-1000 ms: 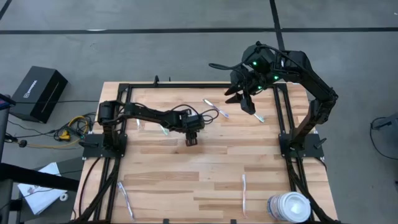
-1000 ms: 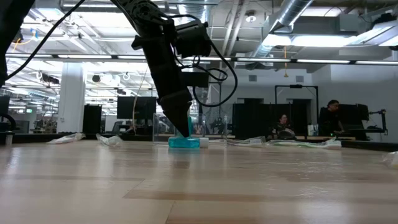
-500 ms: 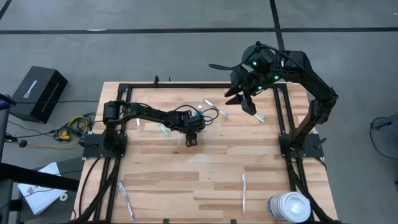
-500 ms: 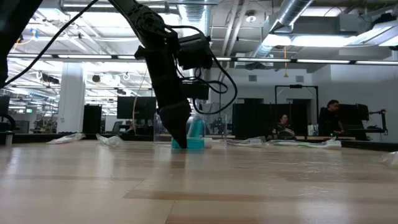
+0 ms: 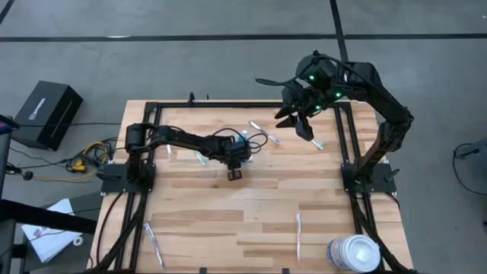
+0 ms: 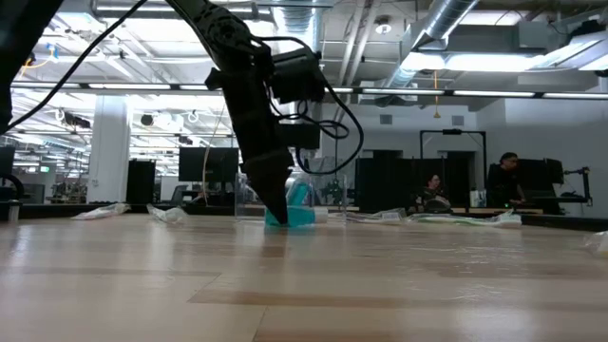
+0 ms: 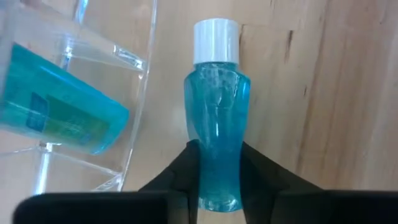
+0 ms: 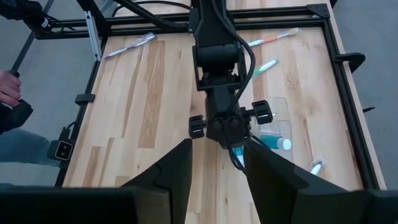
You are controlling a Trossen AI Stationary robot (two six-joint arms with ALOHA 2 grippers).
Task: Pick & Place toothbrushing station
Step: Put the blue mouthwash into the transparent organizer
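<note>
My left gripper (image 5: 236, 160) stands mid-table, shut on a small blue-teal toothpaste tube (image 7: 217, 112) with a white cap. Just beyond it, toward the far edge, is the small clear plastic container (image 7: 140, 93), also in the right wrist view (image 8: 277, 118). A second teal tube (image 7: 59, 115) leans inside it. Thin pale toothbrushes lie flat on the wood: two to the left (image 8: 273, 36) (image 8: 264, 66), and one each by the near right (image 5: 299, 232) and near left (image 5: 152, 243) edges. My right gripper (image 5: 295, 118) hangs open and empty above the far right. My left gripper pinches the tube's narrow tail half (image 7: 217, 186), opposite the cap, between its two fingers (image 7: 189, 168). The fingers slant down toward the table's right and lie along the tube, whose cap (image 7: 216, 40) points away from them. In the low view the tube (image 6: 299, 218) sits low at the table top.
A large white round tub (image 5: 354, 253) stands at the near right corner. Black frame rails (image 5: 228, 105) run along the table's edges. A person's hand (image 8: 9, 93) shows beyond the table's near side. A black box (image 5: 47, 113) lies on the floor to the left.
My left gripper has sunk a little toward the table at the teal tube, and its wrist has drawn slightly toward the table's left. The teal tube in the container now shows past it.
</note>
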